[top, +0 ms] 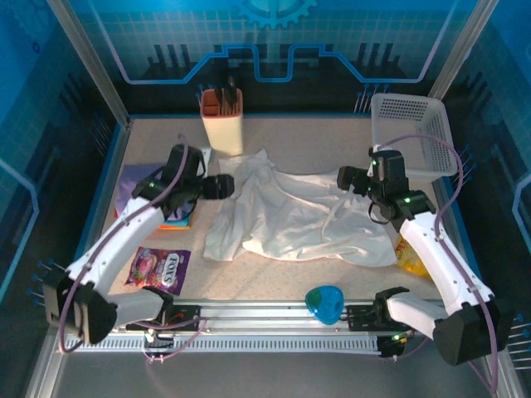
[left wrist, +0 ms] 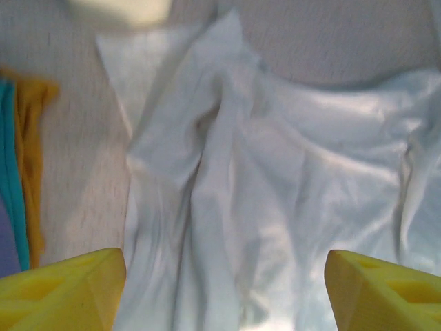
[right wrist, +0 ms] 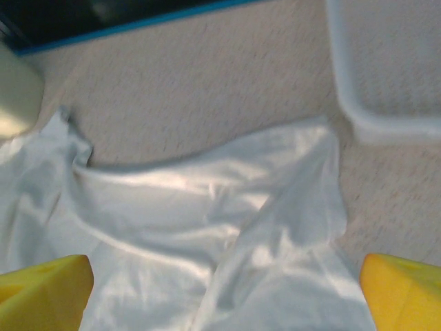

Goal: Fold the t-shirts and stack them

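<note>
On the speckled beige tabletop (top: 332, 133), the large crumpled white cloth t-shirt (top: 290, 215) is spread in the middle, with folded lavender garments (top: 130, 179) at its left. The left hand (left wrist: 224, 289) and the right hand (right wrist: 224, 289) are held over its two ends, fingers wide apart, nothing clamped.

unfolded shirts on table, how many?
1: the white t-shirt, crumpled mid-table. At left, the folded pile sits partly under the left arm, possibly hiding more.
</note>
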